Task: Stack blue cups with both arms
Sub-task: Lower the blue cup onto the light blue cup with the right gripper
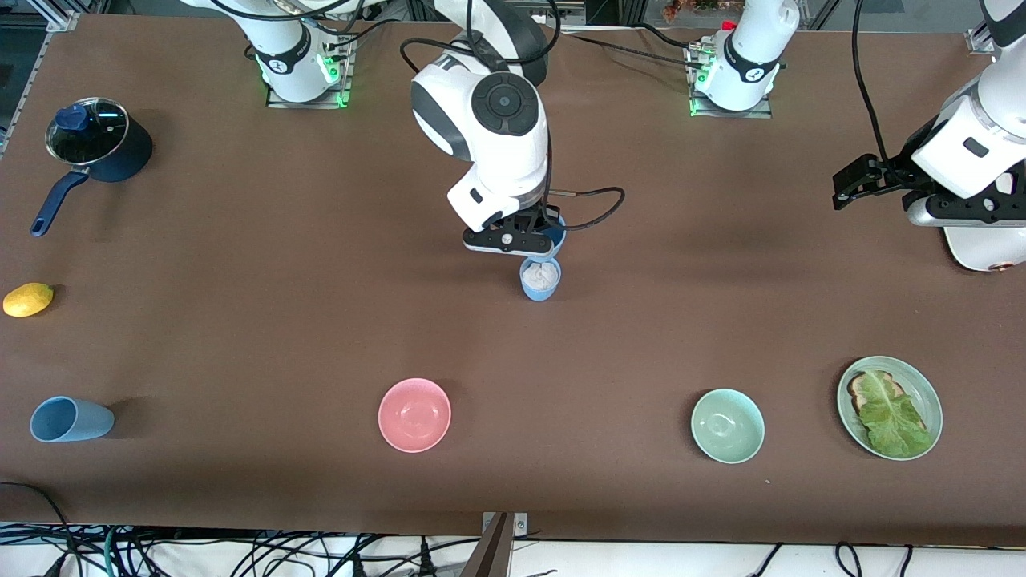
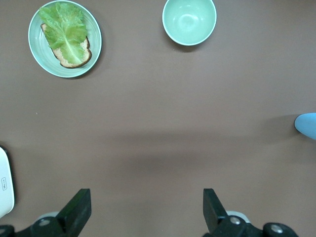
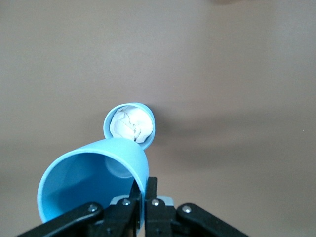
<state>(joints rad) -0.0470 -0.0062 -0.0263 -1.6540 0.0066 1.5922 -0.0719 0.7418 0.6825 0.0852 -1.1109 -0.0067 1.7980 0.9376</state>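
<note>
right gripper (image 3: 144, 197) pinching blue cup (image 3: 94, 185) rim, left gripper (image 2: 147, 210) wide — empty

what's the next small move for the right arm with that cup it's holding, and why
Probably shift the right gripper until its held blue cup is centred over the standing blue cup, then lower. The fingers are shut on the held cup's rim, and it hangs tilted, just off to one side of the standing cup, which has crumpled white stuff inside. The left gripper waits open.
</note>
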